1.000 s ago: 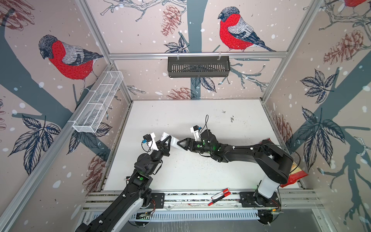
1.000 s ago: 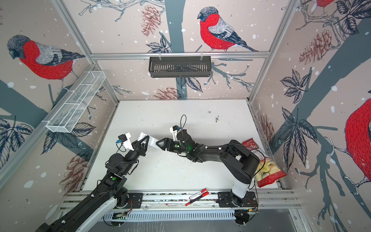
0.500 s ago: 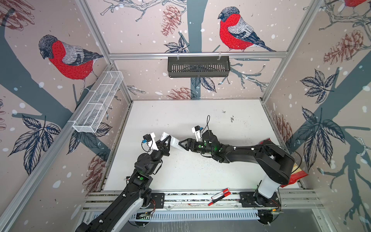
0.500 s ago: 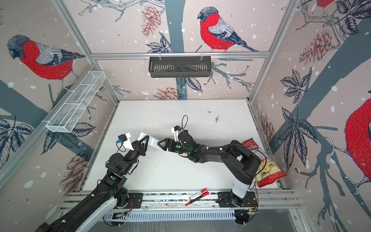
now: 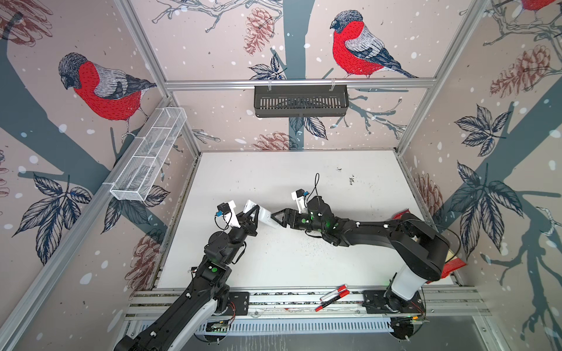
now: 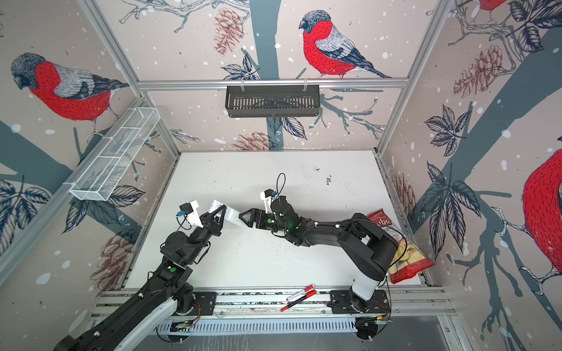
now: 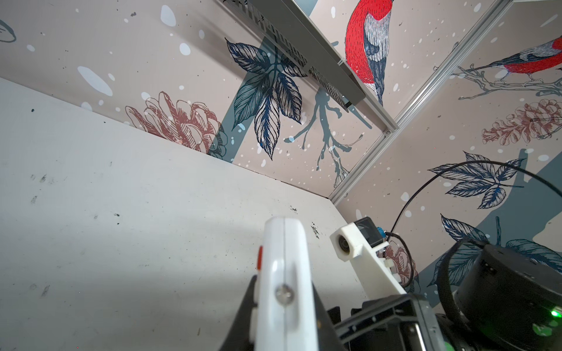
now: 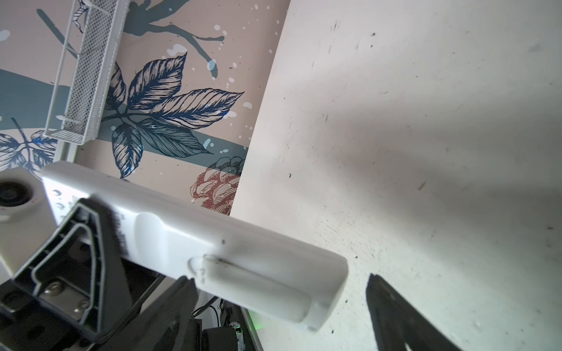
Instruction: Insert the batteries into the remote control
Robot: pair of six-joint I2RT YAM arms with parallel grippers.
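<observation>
Remote control [image 5: 264, 216] is held clear of the table [image 5: 304, 261], left of centre in both top views, with its plain back turned toward the right wrist camera. The left gripper [image 5: 254, 212] is clenched across the body toward one end. The right gripper [image 8: 279, 281] is released: its jaws stand on either side of the free end, one close against the casing and the other apart from it. What we take to be the battery cover [image 8: 258, 282] looks closed. We cannot find the batteries in any view; only the marker pens [image 5: 333, 296] lie on the front rail.

We judge the following hazards:

- Pivoting. The remote control is clamped toward one end, so any push on the free end acts on a long lever and may twist it in the grip.
- Slipping. The casing is smooth plastic, and an uneven closure by the right gripper could squeeze it out sideways.
- Dropping. If the left gripper lets go before the right has a firm hold, the remote control falls to the table.
- Cover jam. Gripping over the cover would block its removal.
</observation>
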